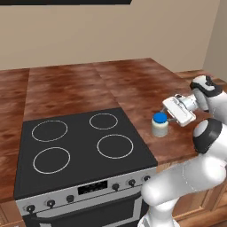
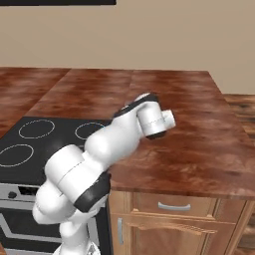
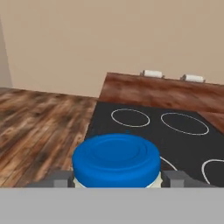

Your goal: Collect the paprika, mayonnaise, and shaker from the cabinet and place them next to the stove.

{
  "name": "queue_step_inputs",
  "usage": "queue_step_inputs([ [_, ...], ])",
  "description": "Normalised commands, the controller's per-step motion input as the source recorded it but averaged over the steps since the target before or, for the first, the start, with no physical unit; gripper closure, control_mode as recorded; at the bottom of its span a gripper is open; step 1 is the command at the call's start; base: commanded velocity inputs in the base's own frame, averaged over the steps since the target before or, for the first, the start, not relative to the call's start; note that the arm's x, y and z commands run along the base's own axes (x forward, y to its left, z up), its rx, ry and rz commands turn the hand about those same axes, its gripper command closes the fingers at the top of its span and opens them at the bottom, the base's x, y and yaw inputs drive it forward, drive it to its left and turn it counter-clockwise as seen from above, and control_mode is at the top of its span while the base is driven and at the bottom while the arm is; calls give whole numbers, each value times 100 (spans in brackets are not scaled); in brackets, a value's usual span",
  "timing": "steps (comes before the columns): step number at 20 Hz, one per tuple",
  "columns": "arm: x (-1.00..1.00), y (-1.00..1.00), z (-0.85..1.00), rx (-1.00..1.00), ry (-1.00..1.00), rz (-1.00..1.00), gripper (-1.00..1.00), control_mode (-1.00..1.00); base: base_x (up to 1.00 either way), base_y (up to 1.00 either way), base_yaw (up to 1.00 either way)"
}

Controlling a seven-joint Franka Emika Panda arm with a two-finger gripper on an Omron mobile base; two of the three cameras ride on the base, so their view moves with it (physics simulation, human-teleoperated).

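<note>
One jar in play: mayonnaise (image 1: 160,124) sits on counter (image 1: 133,84) right of centre in left base view, just beside stove (image 1: 80,146). Gripper (image 1: 168,119) straddles it, fingers (image 3: 175,178) flanking blue lid; grip or release, can't tell. If you're placing, next you open up, back off without tipping.

Wooden counter (image 1: 133,84); beige wall (image 1: 111,31); lower drawer (image 2: 172,205), silver handle (image 2: 174,206).

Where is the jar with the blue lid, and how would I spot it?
Find the black stove with four white rings. On the wooden counter just to its right stands the mayonnaise, with the robot's end effector right at it. It is a squat whitish jar, and its bright blue lid is the only blue thing there.
</note>
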Motion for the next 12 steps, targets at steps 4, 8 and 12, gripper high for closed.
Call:
queue_step_inputs([
  [4, 56, -2, -38, 5, 19, 11, 100, -100, 0, 0, 0],
  [8, 52, -9, -33, 7, 17, 13, 100, -100, 0, 0, 0],
  [12, 40, -20, -33, 12, 6, 13, 100, -100, 0, 0, 0],
])
